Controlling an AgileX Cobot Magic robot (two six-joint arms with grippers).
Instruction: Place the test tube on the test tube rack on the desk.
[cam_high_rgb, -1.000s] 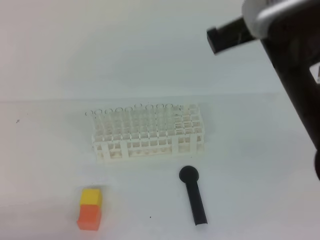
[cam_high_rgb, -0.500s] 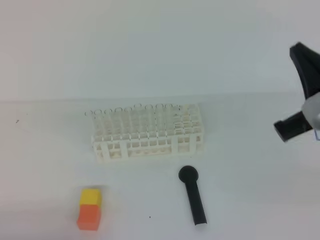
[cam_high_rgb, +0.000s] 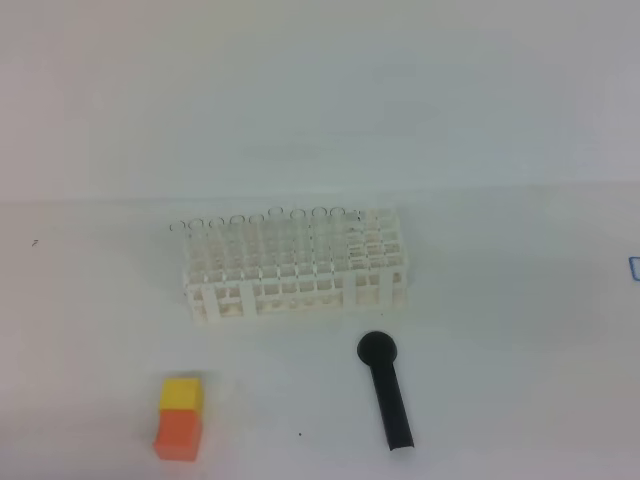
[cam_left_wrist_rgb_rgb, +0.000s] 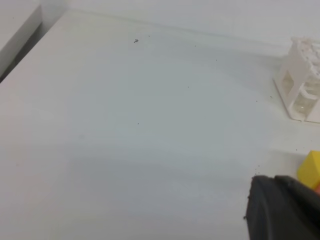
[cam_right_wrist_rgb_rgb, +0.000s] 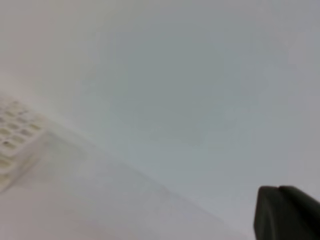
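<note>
A: Where is the test tube rack (cam_high_rgb: 296, 267) sitting?
B: Upright mid-tabletop (cam_high_rgb: 520, 330), with clear tubes standing in its holes; which one is the test tube, I cannot tell.
A: And the grippers?
B: The left gripper (cam_left_wrist_rgb_rgb: 283, 209) is showing clenched, grasping nothing, near the yellow-and-orange block (cam_high_rgb: 179, 417). The right gripper (cam_right_wrist_rgb_rgb: 286, 214) is clenched too, holding nothing.
A: Anything else?
B: A black scoop (cam_high_rgb: 386, 389) is lying just in front of the rack.

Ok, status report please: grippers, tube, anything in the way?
Both grippers shut, holding nothing seen. Tubes stand in rack; no loose tube visible. Scoop and block lie in front of the rack.
</note>
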